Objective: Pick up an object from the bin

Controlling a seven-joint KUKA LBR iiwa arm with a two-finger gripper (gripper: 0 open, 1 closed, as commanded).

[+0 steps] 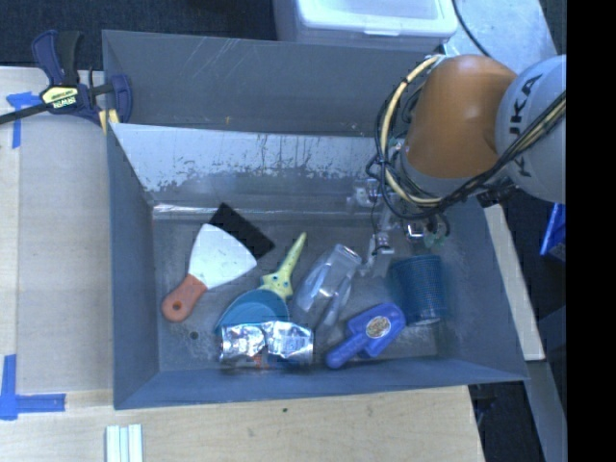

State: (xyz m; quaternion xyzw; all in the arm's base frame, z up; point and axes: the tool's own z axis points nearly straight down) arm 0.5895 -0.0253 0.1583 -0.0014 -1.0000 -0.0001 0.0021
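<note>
1. One arm comes in from the right of the camera view, its orange wrist cover (452, 114) above the right half of the grey bin (135, 258).
2. Its tool (382, 242) hangs low near the back right of the bin floor, just beside a clear plastic piece (325, 279) and near a blue ribbed cylinder (419, 290). I cannot tell whether it is released or clenched.
3. A blue clip-like thing (368, 332) lies in front of those two.
4. Further left lie crumpled foil (268, 343), a blue disc (252, 311), a yellow-green piece (285, 266), a white scraper (219, 258) with an orange handle, and a black strip (241, 227).
</note>
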